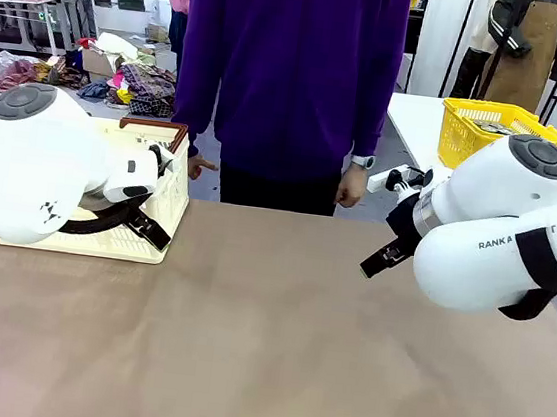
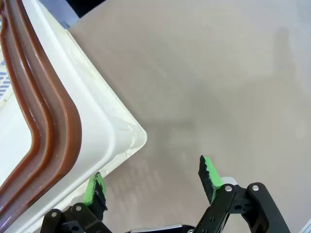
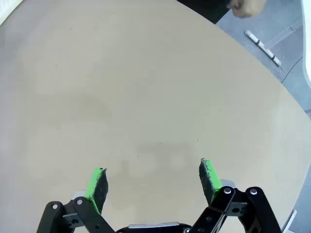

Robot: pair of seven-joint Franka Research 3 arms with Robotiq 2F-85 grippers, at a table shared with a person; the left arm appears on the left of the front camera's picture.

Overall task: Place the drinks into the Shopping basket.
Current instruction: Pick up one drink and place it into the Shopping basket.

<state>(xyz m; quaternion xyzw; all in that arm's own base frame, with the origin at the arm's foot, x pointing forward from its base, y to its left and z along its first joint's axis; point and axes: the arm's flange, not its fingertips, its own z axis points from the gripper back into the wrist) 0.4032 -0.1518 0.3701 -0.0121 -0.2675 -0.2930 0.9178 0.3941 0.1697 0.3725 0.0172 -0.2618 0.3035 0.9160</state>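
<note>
As we look down past the left gripper, its jaws are spread wide and hold nothing. One green pad sits over the corner edge of the Shopping basket, the other over bare table just beside it. Our right gripper is spread too, over plain tabletop well apart from the basket. A brown handle runs along the basket's cream rim. Beyond the basket, a person in a purple top stands at the far edge, arms down, watch on one wrist. Farther off, well away from the basket, we spot a yellow mesh basket on a white table. Readable lettering: "RANKA" on the right arm.
</note>
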